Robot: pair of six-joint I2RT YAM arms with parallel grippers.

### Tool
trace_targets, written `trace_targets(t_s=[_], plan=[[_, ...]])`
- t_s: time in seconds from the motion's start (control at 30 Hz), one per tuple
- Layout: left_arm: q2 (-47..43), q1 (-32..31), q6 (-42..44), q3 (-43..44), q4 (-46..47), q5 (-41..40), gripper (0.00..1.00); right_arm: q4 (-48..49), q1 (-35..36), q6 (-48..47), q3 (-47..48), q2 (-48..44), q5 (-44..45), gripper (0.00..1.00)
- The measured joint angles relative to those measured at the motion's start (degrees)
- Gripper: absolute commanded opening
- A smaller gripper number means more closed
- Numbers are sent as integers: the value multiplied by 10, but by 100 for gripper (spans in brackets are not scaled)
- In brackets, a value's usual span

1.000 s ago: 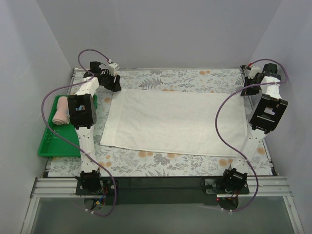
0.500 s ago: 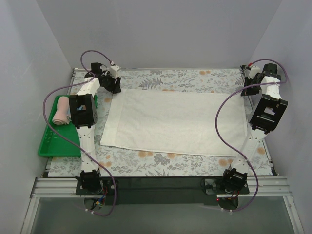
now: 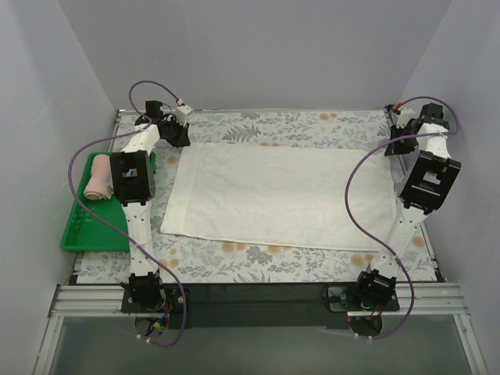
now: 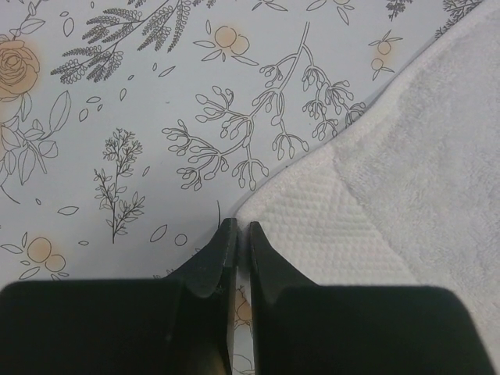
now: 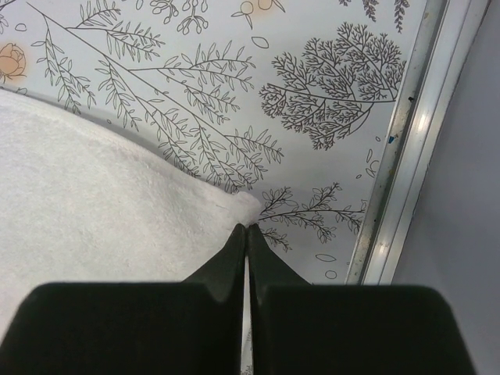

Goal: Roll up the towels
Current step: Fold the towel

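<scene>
The cream-white towel (image 3: pixel 281 195) lay spread flat across the middle of the flower-patterned worktop (image 3: pixel 258 262), its long sides running along the worktop's far and near edges. The salmon-pink towel (image 3: pixel 98 178) sat rolled up at the far end of the green tray (image 3: pixel 90 230), which rested at the worktop's left edge.

The left end effector (image 4: pixel 238 228) was down at the cream-white towel's far-left corner, jaws clenched with only a thin slit between them. Its tips met the woven hem right at the corner point. Whether any cloth was caught between them could not be told.

The right end effector (image 5: pixel 247 228) was at the towel's far-right corner, near the metal rail (image 5: pixel 398 156) along the worktop's right edge. Its jaws were pressed tight together, tips touching the corner of the terry. Here too the view did not show whether cloth was pinched.
</scene>
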Motion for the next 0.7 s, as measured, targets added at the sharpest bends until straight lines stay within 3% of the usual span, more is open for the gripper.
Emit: trace_targets(t_s=[0.4,0.7], plan=[[-14,13,-21,12,-5,21,0,-13,0,-9,17,-30,-23,1],[-94,58,-17,-25,-1,96,0,-26,-2,-37,21,-111,-65,1]])
